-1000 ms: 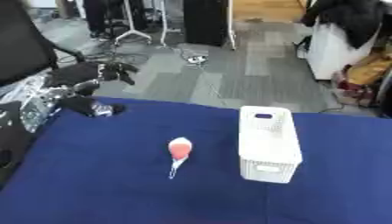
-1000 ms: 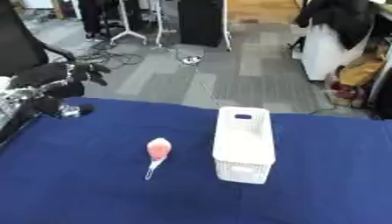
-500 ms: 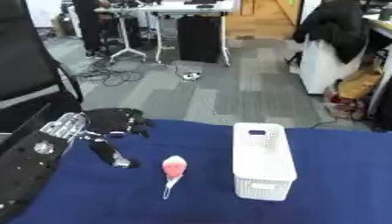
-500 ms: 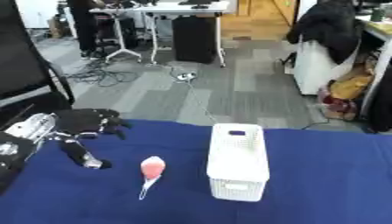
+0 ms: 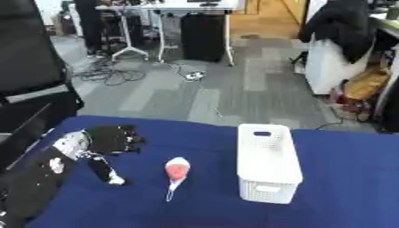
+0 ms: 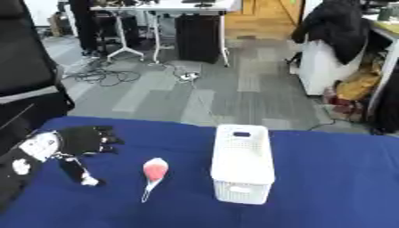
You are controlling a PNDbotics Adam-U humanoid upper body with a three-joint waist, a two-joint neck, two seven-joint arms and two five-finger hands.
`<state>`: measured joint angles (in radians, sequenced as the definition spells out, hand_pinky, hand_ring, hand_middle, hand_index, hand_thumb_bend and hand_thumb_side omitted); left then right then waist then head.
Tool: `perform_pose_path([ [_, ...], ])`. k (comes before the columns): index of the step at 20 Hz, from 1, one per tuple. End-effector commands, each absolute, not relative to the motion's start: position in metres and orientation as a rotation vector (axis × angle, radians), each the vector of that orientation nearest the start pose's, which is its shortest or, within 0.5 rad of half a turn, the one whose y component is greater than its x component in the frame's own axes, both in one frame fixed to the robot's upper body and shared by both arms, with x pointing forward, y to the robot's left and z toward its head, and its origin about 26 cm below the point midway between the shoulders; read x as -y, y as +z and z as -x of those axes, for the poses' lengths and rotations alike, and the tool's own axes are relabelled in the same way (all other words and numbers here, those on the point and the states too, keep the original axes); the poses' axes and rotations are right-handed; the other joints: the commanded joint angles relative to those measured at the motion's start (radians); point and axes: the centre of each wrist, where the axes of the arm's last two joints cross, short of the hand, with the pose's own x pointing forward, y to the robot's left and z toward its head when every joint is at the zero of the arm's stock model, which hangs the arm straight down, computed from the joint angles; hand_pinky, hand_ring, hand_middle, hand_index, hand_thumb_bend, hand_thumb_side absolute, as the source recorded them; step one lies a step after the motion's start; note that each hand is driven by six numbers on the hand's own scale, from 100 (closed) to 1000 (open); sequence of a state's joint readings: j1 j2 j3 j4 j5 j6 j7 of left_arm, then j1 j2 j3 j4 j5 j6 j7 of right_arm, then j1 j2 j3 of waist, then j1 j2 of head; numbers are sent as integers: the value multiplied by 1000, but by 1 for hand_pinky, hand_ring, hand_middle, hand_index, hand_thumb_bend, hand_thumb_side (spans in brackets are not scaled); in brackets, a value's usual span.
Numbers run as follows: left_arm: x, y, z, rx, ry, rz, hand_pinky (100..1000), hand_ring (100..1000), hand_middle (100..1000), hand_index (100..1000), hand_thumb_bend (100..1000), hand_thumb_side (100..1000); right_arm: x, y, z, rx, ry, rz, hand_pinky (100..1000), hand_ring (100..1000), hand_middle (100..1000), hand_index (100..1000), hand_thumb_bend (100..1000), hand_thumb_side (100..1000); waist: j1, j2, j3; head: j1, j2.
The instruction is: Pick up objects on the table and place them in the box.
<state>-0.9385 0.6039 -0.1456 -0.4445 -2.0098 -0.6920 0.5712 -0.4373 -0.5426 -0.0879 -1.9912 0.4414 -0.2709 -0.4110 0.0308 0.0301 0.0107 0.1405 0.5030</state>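
Blue tablecloth (image 5: 335,178) – left hand (image 5: 109,140) has dropped in from the far left, fingers spread and holding nothing, now near the red-and-white spoon-like thing (image 5: 176,171) lying beside the white box (image 5: 267,161) – pickup looks next.

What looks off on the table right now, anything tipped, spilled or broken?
Nothing stands out. The white box stands upright on the blue table, the small red and white object lies flat beside it, and the left hand hangs nearby.
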Motion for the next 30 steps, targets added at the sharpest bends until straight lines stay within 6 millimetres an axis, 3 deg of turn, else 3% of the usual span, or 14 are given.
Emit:
perform_pose_path([
  [1, -427, 127, -461, -1844, 2460, 1185, 903, 860, 894, 869, 403, 1000, 297, 280, -301, -3062, -407, -1115, 241, 430, 455, 1000, 157, 1000, -1, -7, -2, -10, 26],
  [5, -428, 126, -462, -1894, 2440, 1200, 888, 852, 894, 872, 397, 1000, 295, 280, -301, -3065, -414, -1100, 240, 430, 455, 1000, 157, 1000, -1, -2, -8, -19, 67],
  [9, -425, 127, -465, -1917, 2429, 1204, 879, 850, 892, 876, 405, 1000, 292, 282, -302, -3069, -418, -1077, 239, 430, 456, 1000, 156, 1000, 2, 0, -20, -1, 103],
  [18, -413, 134, -474, -1871, 2460, 1173, 892, 862, 899, 885, 400, 1000, 284, 285, -304, -3090, -419, -1022, 236, 430, 458, 1000, 155, 1000, 9, 9, -47, 26, 108],
  [24, -411, 136, -477, -1836, 2528, 1166, 888, 860, 902, 893, 375, 1000, 283, 288, -304, -3121, -359, -1038, 230, 428, 459, 1000, 152, 1000, 16, 13, -58, 7, 53],
  [30, -406, 121, -475, -1681, 2748, 1081, 906, 879, 911, 909, 360, 1000, 279, 292, -305, -3145, -303, -1035, 226, 426, 458, 1000, 150, 1000, 21, 20, -74, -4, 4],
])
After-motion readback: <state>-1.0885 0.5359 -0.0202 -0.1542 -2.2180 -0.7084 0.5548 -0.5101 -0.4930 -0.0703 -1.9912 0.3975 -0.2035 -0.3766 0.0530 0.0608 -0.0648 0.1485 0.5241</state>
